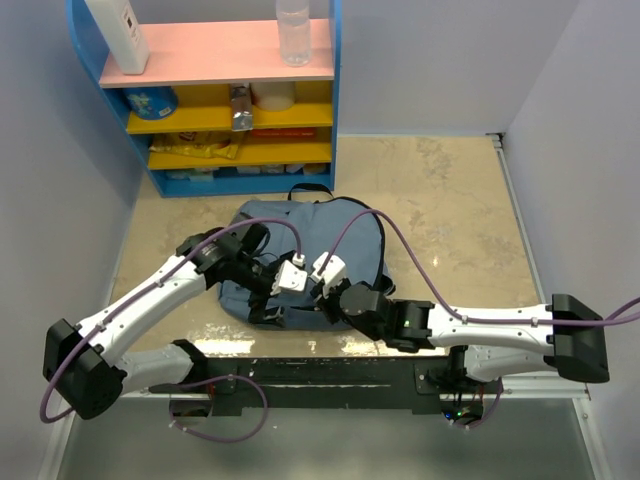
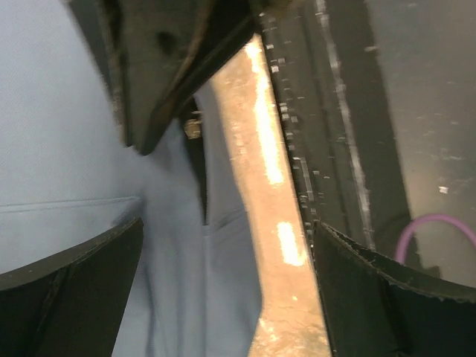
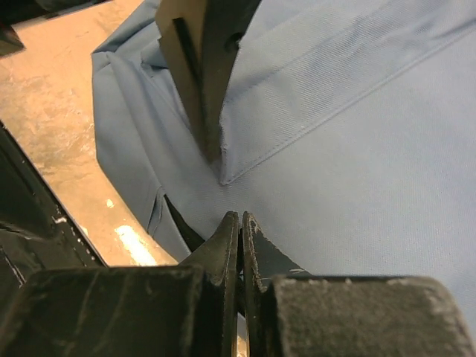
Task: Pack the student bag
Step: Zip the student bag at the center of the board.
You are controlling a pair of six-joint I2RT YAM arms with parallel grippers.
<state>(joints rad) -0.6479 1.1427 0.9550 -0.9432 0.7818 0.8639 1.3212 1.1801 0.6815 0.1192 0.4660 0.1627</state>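
1. Overhead, a blue-framed shelf unit [image 1: 335, 100] with a pink top board and yellow shelves stands at the far left of the beige, stone-patterned desk [image 1: 450, 230]. A tall white bottle [image 1: 118, 35] and a clear plastic bottle [image 1: 293, 30] stand upright on the top board, the white one to the left.
2. From the near left corner, the white-and-black left arm [image 1: 150, 300] reaches toward the middle of the desk, a purple cable [image 1: 400, 245] looping above each arm.
3. Its wrist camera shows the left end effector [image 2: 227, 227] spread wide, its black fingers [image 2: 82, 297] well apart with nothing between them. Below lie slate-blue fabric, a strip of bare desk and the black mounting rail [image 2: 349, 111] at the near edge.
4. At centre, the student bag [image 1: 310, 225], a large soft slate-blue fabric backpack with black straps, lies flat on the desk. It sits just in front of the shelf unit with its carry handle toward the shelves. Both arms meet over its near edge.
5. Next to the right, the right end effector [image 3: 239, 223] has its two black fingers pressed together, the tips against the bag's fabric beside a dark fold. Whether any cloth is caught between them cannot be told. One finger of the other end effector stands just ahead, its tip at a stitched seam.
6. Farthest right, the right arm [image 1: 490, 325] stretches in low from the near right corner.
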